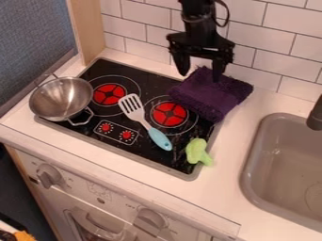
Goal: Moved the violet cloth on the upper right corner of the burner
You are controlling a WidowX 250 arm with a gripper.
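Oven front (119, 207), 2 knobs (151, 219), violet cloth (211, 96) on burner's (148, 79) upper right corner; arm (200, 21) above, jaws wide apart, empty

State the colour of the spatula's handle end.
The handle end is light blue, seen best in the camera view.

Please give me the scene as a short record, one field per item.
cloth: violet, bunched on the stove's upper right corner, partly over the counter
gripper: at the cloth's far side, jaws apart
spatula: slotted head, blue handle, lying on the stove
pot: metal, at the stove's left edge
green toy: near the stove's lower right corner
sink: right of the stove
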